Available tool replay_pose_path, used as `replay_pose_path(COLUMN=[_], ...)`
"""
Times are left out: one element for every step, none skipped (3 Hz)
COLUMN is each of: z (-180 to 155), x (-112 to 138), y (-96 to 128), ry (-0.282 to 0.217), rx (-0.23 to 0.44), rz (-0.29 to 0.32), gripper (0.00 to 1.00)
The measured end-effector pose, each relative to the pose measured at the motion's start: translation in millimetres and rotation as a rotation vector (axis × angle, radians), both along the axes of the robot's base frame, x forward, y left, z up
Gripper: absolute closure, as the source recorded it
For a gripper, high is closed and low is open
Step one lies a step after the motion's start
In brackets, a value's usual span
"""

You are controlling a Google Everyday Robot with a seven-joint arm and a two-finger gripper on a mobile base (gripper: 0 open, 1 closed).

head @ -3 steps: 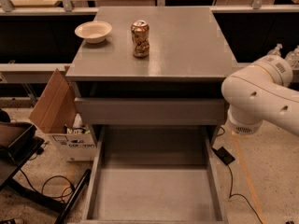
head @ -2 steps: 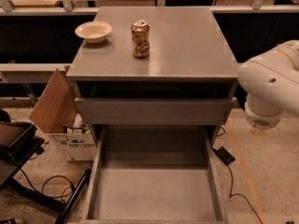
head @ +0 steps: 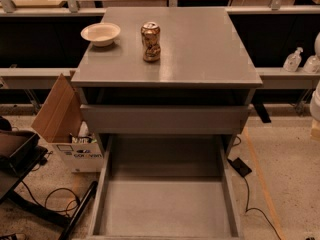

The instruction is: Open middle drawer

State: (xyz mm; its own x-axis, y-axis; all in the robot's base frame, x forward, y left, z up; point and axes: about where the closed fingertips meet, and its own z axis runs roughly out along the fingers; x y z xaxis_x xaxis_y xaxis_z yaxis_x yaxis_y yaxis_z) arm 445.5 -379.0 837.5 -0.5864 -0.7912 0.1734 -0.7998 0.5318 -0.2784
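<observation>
Smooth grey cabinet top carries a round cream ceramic bowl at 10 o'clock, with a dented coppery metal can beside it. The middle drawer, a flat grey box, stands pulled out at 6 o'clock. A brown cardboard box sits at 9 o'clock. Rounded white arm casing shows at 3 o'clock. The gripper is out of view, so I cannot tell its state.

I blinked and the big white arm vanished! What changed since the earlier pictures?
The robot arm swung away right; only a white sliver shows at the edge, and the gripper is out of view. Nothing was grabbed or released. The middle drawer stays pulled out; bowl and can stayed put.
</observation>
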Motion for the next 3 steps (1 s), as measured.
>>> replay_pose_path(z=[27, 51, 49], x=[-11, -18, -15], y=[2, 9, 8], ry=[0.033, 0.077, 0.062], rx=[0.052, 0.151, 0.141], rz=[-0.003, 0.019, 0.018], gripper=[1.00, 0.97, 0.75])
